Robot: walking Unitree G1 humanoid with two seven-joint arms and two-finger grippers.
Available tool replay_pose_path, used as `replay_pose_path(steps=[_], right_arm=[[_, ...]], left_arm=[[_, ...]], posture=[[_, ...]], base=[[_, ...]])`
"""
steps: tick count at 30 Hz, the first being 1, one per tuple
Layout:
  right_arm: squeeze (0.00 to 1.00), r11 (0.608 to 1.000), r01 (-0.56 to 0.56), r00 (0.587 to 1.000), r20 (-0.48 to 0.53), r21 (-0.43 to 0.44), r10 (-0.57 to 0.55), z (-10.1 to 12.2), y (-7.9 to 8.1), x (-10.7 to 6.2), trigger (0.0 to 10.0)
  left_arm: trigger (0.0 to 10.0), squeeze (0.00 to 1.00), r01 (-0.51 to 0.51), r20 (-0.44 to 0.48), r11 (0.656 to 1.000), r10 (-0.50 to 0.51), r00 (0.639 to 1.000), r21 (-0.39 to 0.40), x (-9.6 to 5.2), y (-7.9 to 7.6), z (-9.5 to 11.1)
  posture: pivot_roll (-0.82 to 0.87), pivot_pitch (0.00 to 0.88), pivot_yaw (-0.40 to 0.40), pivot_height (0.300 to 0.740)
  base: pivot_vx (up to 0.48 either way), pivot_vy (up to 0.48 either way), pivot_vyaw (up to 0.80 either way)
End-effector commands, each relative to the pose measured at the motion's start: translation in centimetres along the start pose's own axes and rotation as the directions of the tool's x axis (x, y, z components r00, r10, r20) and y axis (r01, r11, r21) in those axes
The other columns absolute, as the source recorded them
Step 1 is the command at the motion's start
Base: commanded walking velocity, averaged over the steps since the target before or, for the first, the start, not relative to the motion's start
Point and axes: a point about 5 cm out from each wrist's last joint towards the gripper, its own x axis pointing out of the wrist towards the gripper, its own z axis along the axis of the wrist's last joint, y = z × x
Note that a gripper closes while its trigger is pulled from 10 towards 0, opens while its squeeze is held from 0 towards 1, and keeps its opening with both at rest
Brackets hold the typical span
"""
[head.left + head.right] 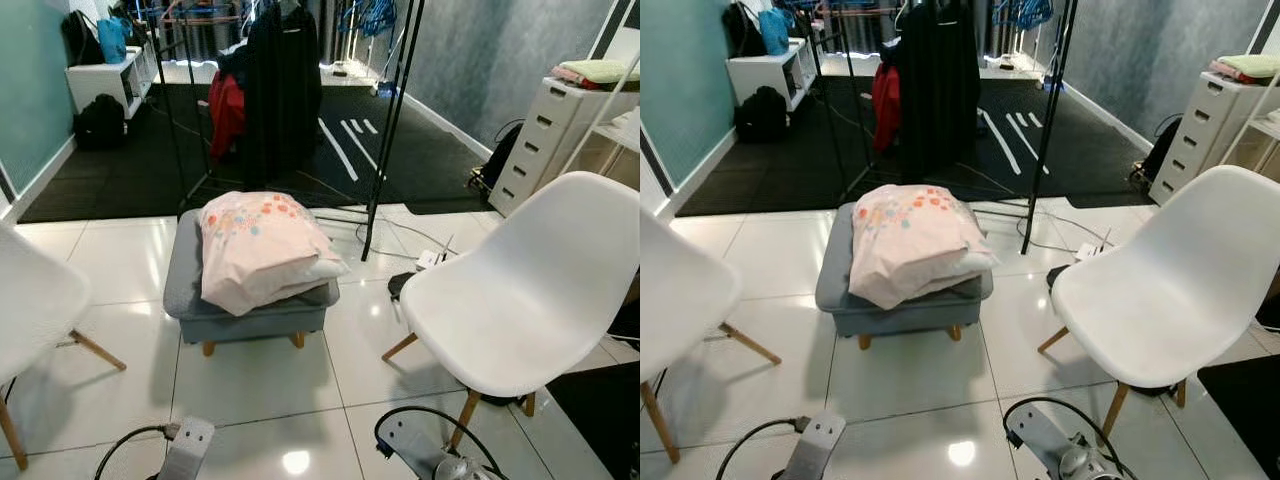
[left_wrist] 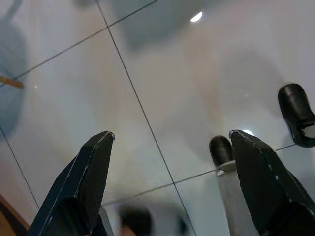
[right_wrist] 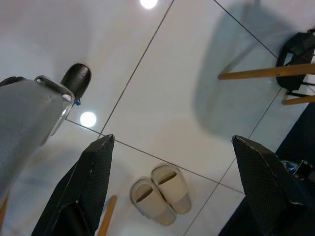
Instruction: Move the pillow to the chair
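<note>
Head cameras look forward and down; wrist cameras are aimed at the floor.
The pillow and white chair are shared by both eye views (slightly offset); glossy tiles are seen close up.

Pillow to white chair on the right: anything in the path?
Nothing visible blocks it. The pink floral pillow lies on the grey padded footstool; bare tiled floor separates that from the white plastic chair, whose seat is empty. A black clothes rack leg stands behind the gap.
</note>
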Motion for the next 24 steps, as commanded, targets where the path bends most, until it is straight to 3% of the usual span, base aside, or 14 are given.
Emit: replay_pose_path(steps=[1,24], right_arm=[[0.00,0.999,0.009,1.000,0.010,0.035,-0.010,-0.16,-0.19,-0.03,10.0],[0.00,0.999,0.011,1.000,0.013,0.036,-0.012,-0.09,-0.16,-0.02,10.0]], left_arm=[[10.0,0.00,0.011,-0.010,1.000,-0.011,1.000,-0.012,-0.01,-0.25,-0.20],[10.0,0.00,0.021,-0.012,1.000,-0.022,1.000,-0.007,0.00,-0.25,-0.17]], posture=[[-0.08,0.052,-0.060,0.740],[-0.07,0.048,-0.055,0.740]], base=[[0.292,0.000,0.00],[0.303,0.000,0.00]])
